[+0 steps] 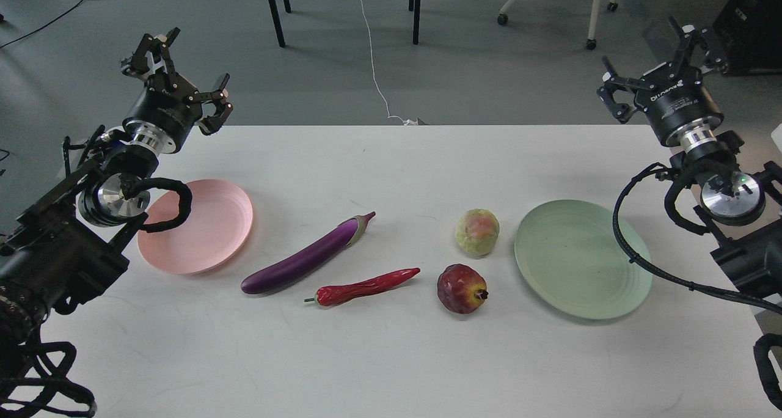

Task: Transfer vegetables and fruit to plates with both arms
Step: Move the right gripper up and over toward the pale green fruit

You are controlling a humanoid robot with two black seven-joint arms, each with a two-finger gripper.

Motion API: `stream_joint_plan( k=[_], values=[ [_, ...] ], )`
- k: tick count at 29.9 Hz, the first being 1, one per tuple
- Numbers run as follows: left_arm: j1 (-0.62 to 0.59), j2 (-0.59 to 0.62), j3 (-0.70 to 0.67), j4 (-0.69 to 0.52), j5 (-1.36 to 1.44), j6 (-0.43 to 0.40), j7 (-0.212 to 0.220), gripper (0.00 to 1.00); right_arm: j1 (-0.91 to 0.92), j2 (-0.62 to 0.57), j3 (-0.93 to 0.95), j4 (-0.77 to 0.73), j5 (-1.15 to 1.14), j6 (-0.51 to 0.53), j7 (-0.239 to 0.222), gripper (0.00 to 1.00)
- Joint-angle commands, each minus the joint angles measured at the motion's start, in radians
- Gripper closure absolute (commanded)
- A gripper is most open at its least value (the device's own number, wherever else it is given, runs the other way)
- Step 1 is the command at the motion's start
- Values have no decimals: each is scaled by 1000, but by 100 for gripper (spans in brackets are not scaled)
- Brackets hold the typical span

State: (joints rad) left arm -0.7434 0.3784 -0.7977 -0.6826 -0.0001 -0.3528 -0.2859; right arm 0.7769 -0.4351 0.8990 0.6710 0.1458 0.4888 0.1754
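Note:
A long purple eggplant (308,256) lies slantwise on the white table, left of centre. Just below it lies a red chili pepper (363,287). To their right sit a yellow-green fruit with a pink blush (477,231) and, nearer me, a dark red pomegranate (462,288). The pink plate (208,222) is at the left and the pale green plate (577,259) at the right, both empty. My left gripper (177,76) hovers open above the table's far left corner, holding nothing. Over the far right edge, my right gripper (663,60) is open and empty too.
The white table (391,357) ends below both grippers. Beyond it is grey floor with black table legs (275,8), a white cable (372,57), chair castors (589,42) and a black box (754,21) at the far right.

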Motion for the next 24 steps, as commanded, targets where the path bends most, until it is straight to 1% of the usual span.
stream_joint_plan(
  k=[1,6,10,15,18,22,24],
  values=[
    [-1,-4,2,0,2,0,-2,2,22,-14,-26,-8,1,0,3,1],
    [-2,-6,3,0,2,6,-1,2,-1,-14,-14,-10,1,0,7,1],
    [-40,-1,6,11,2,9,2,2,-11,-13,-12,-8,1,0,18,1],
    [-88,8,8,18,3,9,2,2,-25,-2,4,-8,1,0,18,1],
    [-93,7,11,21,3,11,-1,2,-22,6,-5,-10,1,0,18,1],
    [-93,5,12,21,3,9,-1,2,42,-7,-90,-8,-17,0,18,1],
    [-91,7,11,21,3,8,-1,2,137,-17,-217,-8,-47,0,18,1]
  ],
)
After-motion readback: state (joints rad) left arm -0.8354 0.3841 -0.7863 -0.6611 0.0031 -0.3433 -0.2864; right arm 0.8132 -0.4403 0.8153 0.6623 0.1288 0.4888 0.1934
